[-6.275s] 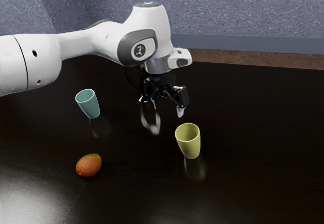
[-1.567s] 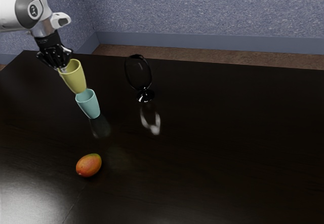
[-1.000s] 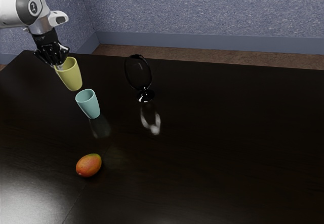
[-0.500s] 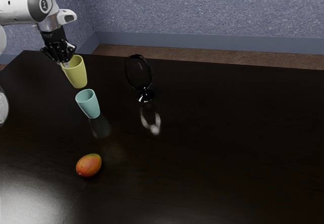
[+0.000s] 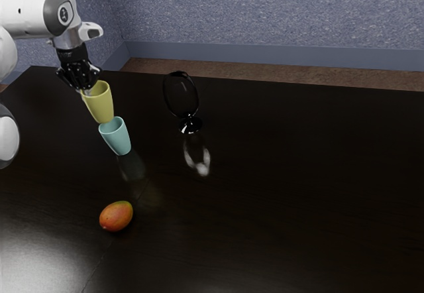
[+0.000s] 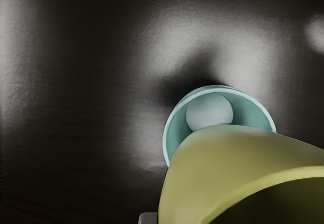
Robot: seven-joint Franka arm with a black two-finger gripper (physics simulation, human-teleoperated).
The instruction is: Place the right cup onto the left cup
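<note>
1. The gripper is closed on the yellow cup near its rim.
2. The yellow cup's base is close to the teal cup's mouth.
3. The stemmed glass stands toward the table's far edge.
4. The mango lies farther from that edge.

Arm at ext. view's left, gripper pts down, clamped.

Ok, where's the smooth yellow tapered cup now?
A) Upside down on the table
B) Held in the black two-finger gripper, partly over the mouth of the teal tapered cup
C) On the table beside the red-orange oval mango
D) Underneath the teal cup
B: the gripper grips the yellow cup at its rim, and it hides part of the teal cup's opening.
</note>
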